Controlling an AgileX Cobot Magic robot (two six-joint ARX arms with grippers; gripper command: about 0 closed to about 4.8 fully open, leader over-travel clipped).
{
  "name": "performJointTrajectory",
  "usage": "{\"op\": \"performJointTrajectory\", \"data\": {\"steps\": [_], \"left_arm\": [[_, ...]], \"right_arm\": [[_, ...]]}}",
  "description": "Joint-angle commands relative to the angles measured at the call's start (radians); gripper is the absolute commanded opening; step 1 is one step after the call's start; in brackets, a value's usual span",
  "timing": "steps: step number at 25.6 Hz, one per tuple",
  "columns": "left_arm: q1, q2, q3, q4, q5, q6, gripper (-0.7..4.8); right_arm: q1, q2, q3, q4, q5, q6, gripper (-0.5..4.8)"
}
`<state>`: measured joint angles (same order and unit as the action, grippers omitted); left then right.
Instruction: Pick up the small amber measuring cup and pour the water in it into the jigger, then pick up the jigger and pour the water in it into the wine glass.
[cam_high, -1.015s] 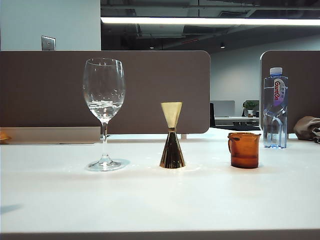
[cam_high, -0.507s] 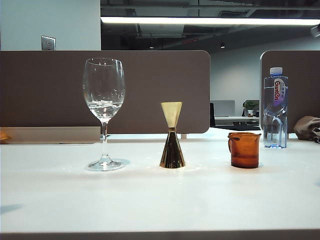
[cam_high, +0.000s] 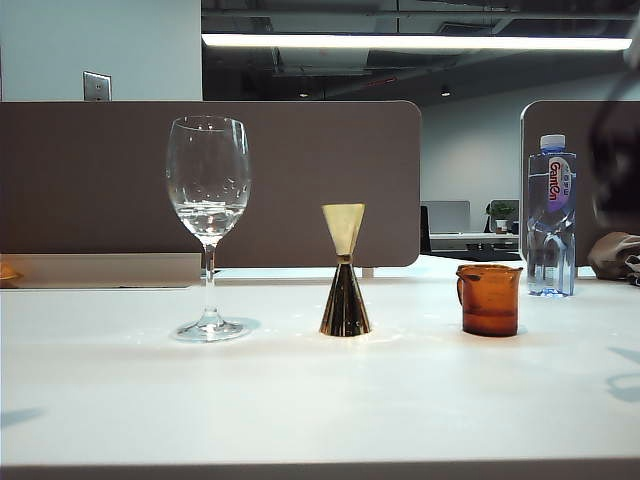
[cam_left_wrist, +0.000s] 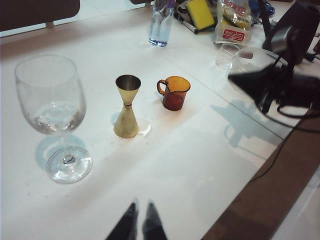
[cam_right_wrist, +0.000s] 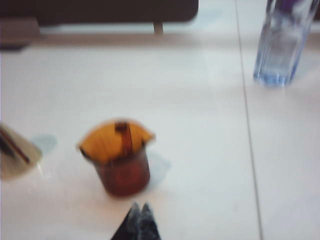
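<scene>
The small amber measuring cup stands on the white table, right of the gold jigger. The wine glass stands left of the jigger, a little clear water in its bowl. My right gripper is shut and empty, hovering just short of the cup. In the exterior view the right arm is a dark blur at the upper right. My left gripper is shut and empty, high over the table, well in front of the wine glass, jigger and cup.
A clear plastic water bottle stands behind and to the right of the cup. Packets, a yellow sponge and a small clear glass lie beyond it. The table's front edge runs close to the left gripper. Brown partitions back the table.
The right arm has swung into the exterior view at the upper right, and its shadow now falls on the table at the right. Cup, jigger, glass and left arm have not moved.
</scene>
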<state>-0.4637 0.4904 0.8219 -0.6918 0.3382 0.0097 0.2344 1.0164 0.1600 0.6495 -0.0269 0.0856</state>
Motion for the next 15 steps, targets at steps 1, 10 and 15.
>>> {"op": "performJointTrajectory", "data": {"steps": [1, 10, 15], "left_arm": [[0.000, 0.000, 0.002, 0.012, 0.002, 0.001, 0.26], [0.001, 0.000, 0.002, 0.013, 0.002, 0.001, 0.26], [0.001, 0.000, 0.002, 0.013, 0.002, 0.001, 0.26]], "right_arm": [[0.003, 0.088, -0.029, 0.198, -0.003, 0.051, 0.04], [0.039, 0.405, -0.023, 0.476, -0.007, 0.044, 0.33], [0.039, 0.604, 0.000, 0.592, -0.006, 0.041, 1.75]]}}
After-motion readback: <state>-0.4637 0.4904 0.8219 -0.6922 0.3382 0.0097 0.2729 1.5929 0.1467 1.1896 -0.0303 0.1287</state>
